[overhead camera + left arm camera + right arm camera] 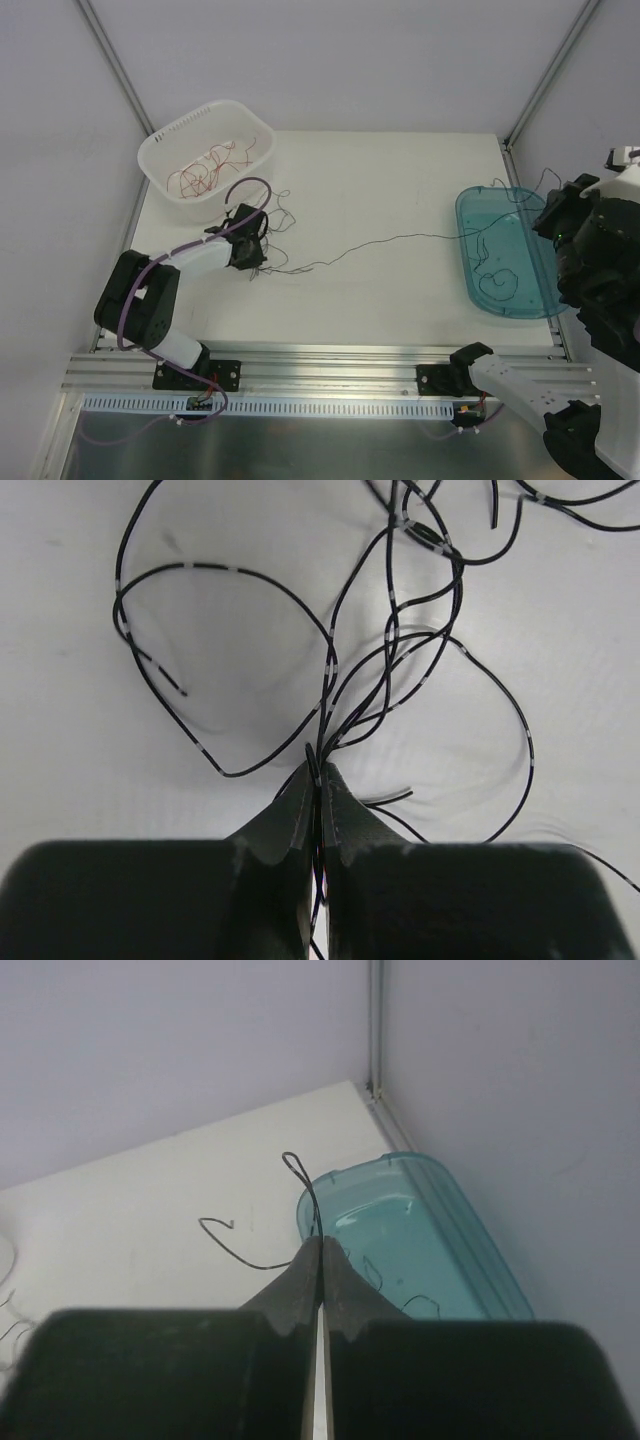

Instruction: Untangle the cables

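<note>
The black cables [390,630] are a loose tangle of hair-thin, glossy, curly wires near the far left corner of the tabletop [380,180], just beside the white basket [160,150]. The left gripper [320,770] is pressed together on several of these strands, which fan out from its fingertips in wide loops. From that tangle one long cable [380,243] runs lengthwise across the tabletop, left to right, towards the tray [470,215] at the right edge. The right gripper [322,1245] is pinched shut on a thin black cable [292,1165], whose small looped end points up past the fingertips, above the tray. The red cables [205,170] lie curled in the slotted plastic basket. The tray is clear teal plastic with rounded corners, and a coiled black wire [497,285] lies in it
</note>
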`<control>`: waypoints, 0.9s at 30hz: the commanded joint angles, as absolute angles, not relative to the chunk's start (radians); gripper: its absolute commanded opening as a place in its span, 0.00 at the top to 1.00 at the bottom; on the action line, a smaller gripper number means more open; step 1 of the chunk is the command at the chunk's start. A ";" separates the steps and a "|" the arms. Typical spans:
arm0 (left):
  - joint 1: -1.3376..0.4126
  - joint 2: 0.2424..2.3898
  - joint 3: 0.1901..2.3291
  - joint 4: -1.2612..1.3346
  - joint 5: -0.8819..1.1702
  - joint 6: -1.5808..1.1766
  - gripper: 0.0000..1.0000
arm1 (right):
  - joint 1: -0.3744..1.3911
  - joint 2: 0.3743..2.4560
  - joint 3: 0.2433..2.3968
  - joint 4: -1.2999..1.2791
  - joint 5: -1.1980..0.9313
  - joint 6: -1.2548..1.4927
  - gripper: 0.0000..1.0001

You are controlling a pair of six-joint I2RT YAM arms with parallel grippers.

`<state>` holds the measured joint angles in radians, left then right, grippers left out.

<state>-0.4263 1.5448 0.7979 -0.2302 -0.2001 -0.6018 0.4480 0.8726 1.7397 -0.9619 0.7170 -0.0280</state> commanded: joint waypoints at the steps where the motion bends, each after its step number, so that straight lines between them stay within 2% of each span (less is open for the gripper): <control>1: -0.358 1.479 0.727 -0.291 -0.247 -0.560 1.00 | 0.439 0.899 1.815 -0.931 0.874 -0.185 0.99; 5: -0.299 1.439 0.693 -0.293 -0.265 -0.603 0.96 | 0.439 0.899 1.856 -0.887 0.939 -0.274 0.99; 9: -0.238 1.422 0.675 -0.296 -0.259 -0.640 0.81 | 0.440 0.897 1.881 -0.862 0.962 -0.298 0.99; 14: -0.180 1.382 0.667 -0.296 -0.238 -0.663 0.71 | 0.439 0.905 1.885 -0.859 0.976 -0.331 0.99; 15: -0.160 1.378 0.666 -0.296 -0.229 -0.672 0.62 | 0.439 0.905 1.891 -0.858 0.977 -0.334 0.99; 17: -0.143 1.367 0.666 -0.295 -0.212 -0.681 0.55 | 0.440 0.896 1.905 -0.853 0.959 -0.333 0.99; 18: -0.137 1.367 0.667 -0.296 -0.207 -0.687 0.48 | 0.437 0.894 1.911 -0.851 0.956 -0.334 0.99; 27: -0.017 1.434 0.683 -0.298 -0.207 -0.748 0.46 | 0.440 0.868 1.967 -0.790 1.025 -0.472 0.99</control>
